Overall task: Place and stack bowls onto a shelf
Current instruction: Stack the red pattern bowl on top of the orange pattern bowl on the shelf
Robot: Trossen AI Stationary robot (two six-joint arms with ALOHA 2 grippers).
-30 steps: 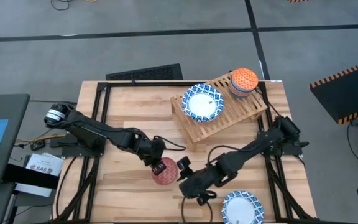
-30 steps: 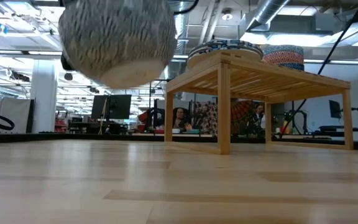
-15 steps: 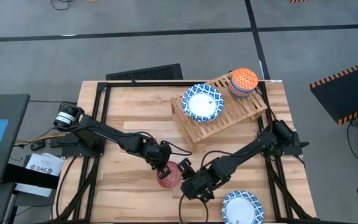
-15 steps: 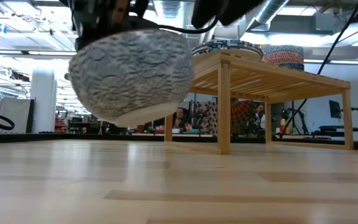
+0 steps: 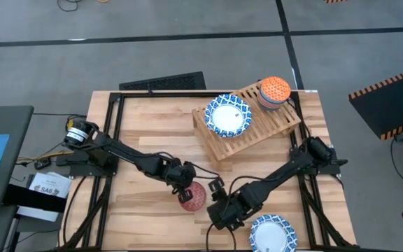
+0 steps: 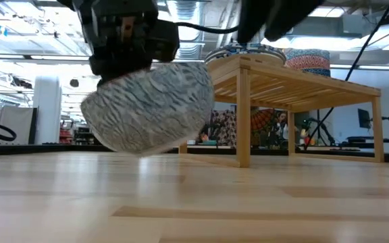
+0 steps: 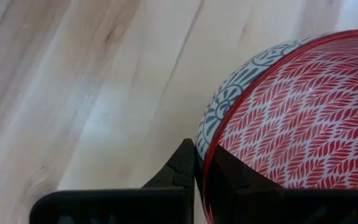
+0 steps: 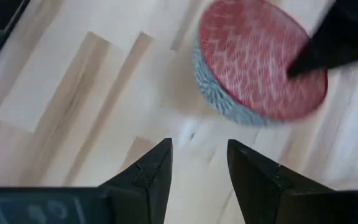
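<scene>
Red bowl: we see the red bowl (image 5: 192, 197) near the front middle of the table (image 5: 145, 133), tilted and lifted just clear of the wood in the low view (image 6: 150, 104).
Left gripper: the left gripper (image 5: 183, 188) pinches the bowl's rim, one finger inside and one outside, jaws narrowed onto it; the left wrist view shows this grip up close (image 7: 197, 177).
What the wrist view adds: there we make out most clearly the red leaf pattern inside and the blue-grey patterned outer wall; the low view gives us just the grey outer wall.
Right gripper: the right gripper (image 5: 221, 210) sits just beside the bowl, apart from it, fingers spread with nothing between them; its own wrist view (image 8: 197, 165) looks past them at the bowl (image 8: 260, 62).
Shelf: the wooden slatted shelf (image 5: 271, 129) stands at the table's back right, well apart from the red bowl.
On the shelf: a wide blue-and-white bowl (image 5: 228, 115), and an orange bowl (image 5: 275, 89) stacked on another small bowl.
Front edge: a second blue-and-white bowl (image 5: 272, 233) lies near the right gripper.
Writing: a label (image 5: 46, 186) left of the table carries print too small for us to read.
</scene>
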